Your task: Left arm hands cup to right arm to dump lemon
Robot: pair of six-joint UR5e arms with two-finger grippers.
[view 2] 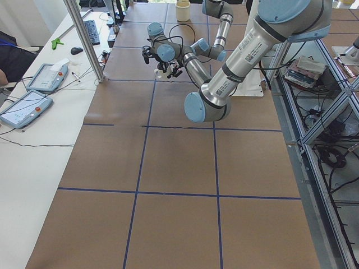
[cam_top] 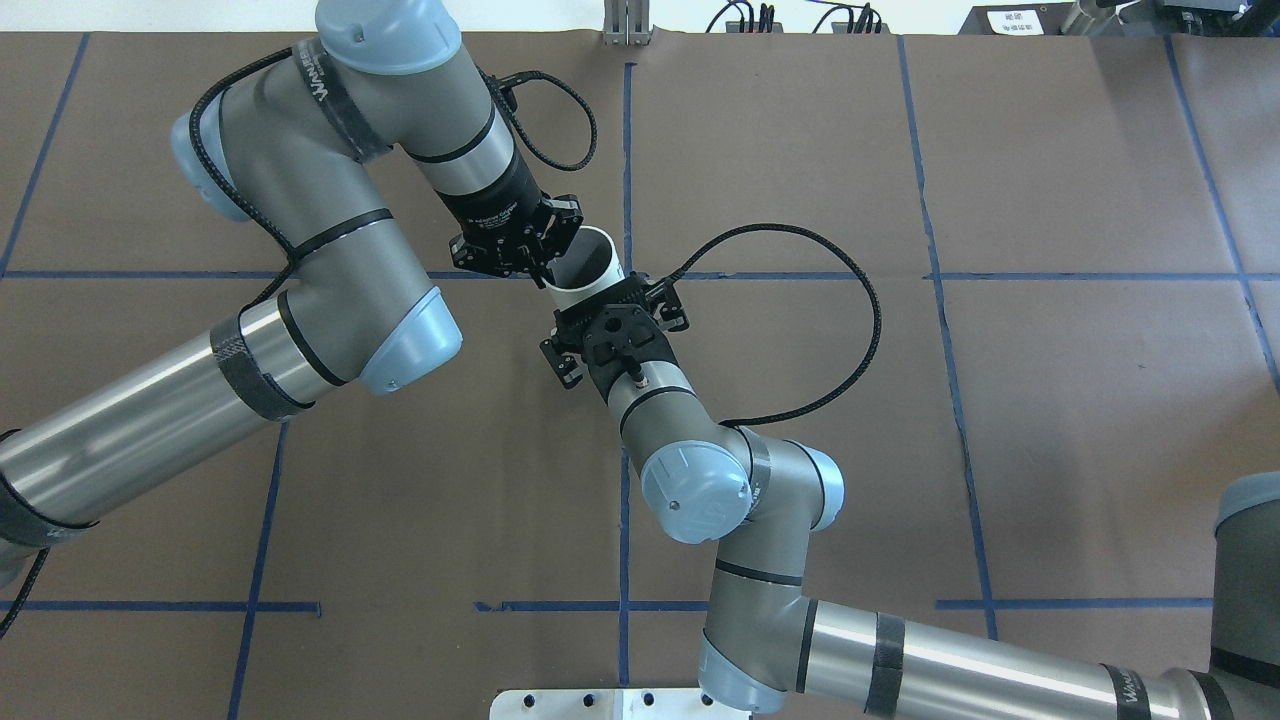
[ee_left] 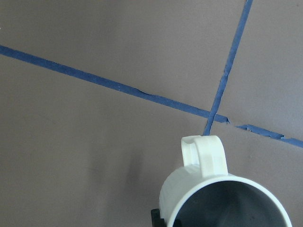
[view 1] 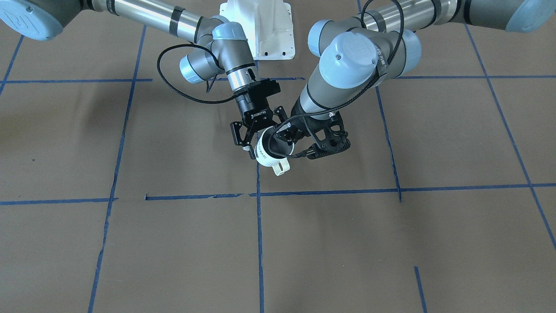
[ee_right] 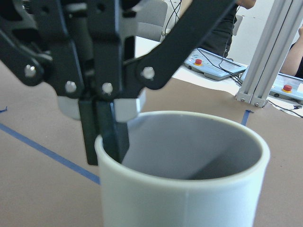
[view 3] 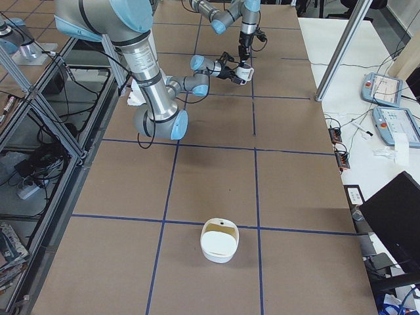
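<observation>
The white cup [view 1: 266, 157] hangs tilted above the table's middle, its handle [view 1: 281, 167] turned away from the robot. My left gripper [cam_top: 545, 268] is shut on the cup's rim, one finger [ee_right: 113, 137] inside and one outside. My right gripper [cam_top: 600, 300] is open, and its fingers straddle the cup's body [cam_top: 590, 288] from the robot's side. The cup's grey inside shows in the left wrist view [ee_left: 227, 203] and the right wrist view [ee_right: 189, 146]. No lemon shows in it.
Blue tape lines [view 1: 260, 193] cross the brown table cover. A white bowl [view 3: 218, 241] stands far off toward the table's right end. Operator pendants [view 2: 25, 106] lie on the white side bench. A metal post [view 2: 87, 39] stands at the far edge.
</observation>
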